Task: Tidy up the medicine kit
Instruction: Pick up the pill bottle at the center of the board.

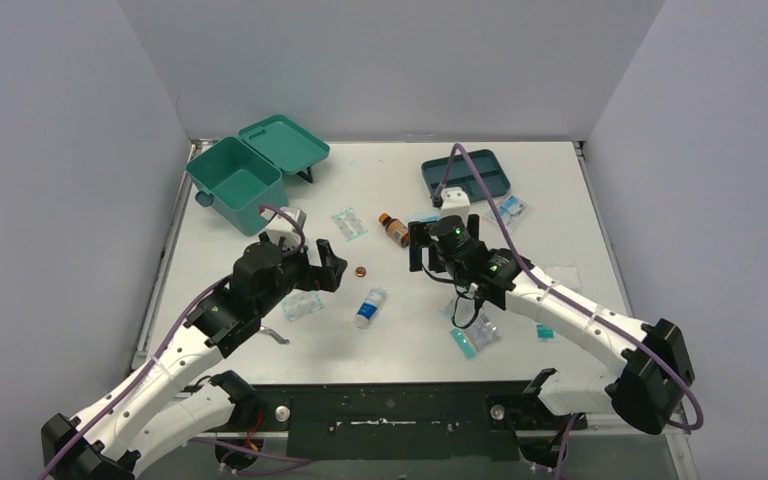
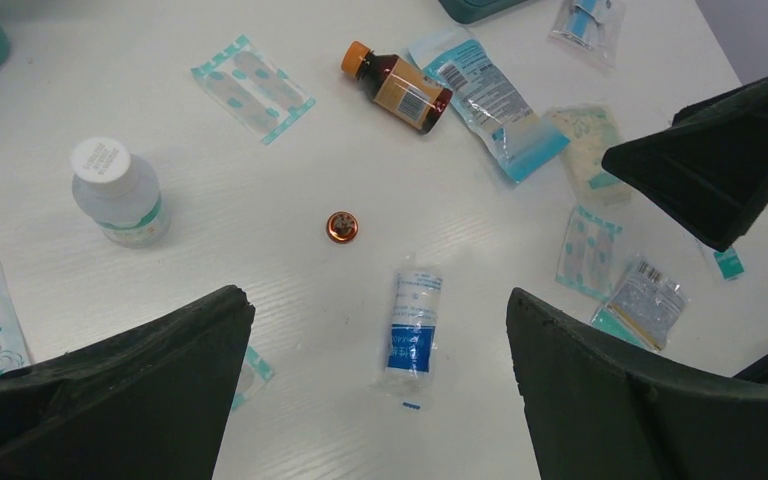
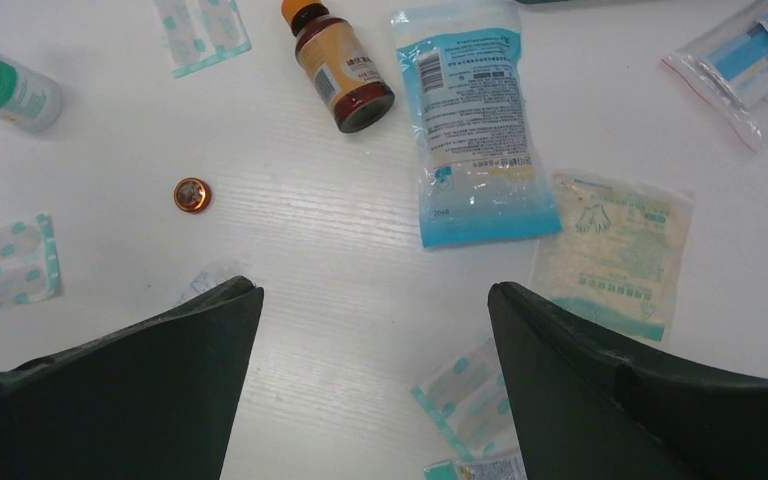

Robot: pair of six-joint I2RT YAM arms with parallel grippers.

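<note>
A teal-green medicine kit (image 1: 235, 185) is shown left of and beyond a brown medicine bottle (image 1: 393, 228) that lies on its side. The kit's hinged lid is thrown back, only its teal inner floor can be seen, and a knob sits on its left wall. Right of and beyond the bottle lies a darker divided tray (image 1: 465, 178), crossed by a purple cable (image 1: 480, 190); its contents cannot be made out. Just left of the bottle lies a plaster packet (image 1: 348, 223), just right a blue-and-white pouch (image 3: 475, 120). Nearer than the bottle lie a copper-coloured cap (image 1: 361, 271) and a wrapped bandage roll (image 1: 369, 307). The left gripper (image 2: 377, 298), spread wide and holding nothing, is left of the cap and roll. The right gripper (image 3: 375, 288), also wide and holding nothing, is just right of the bottle.
</note>
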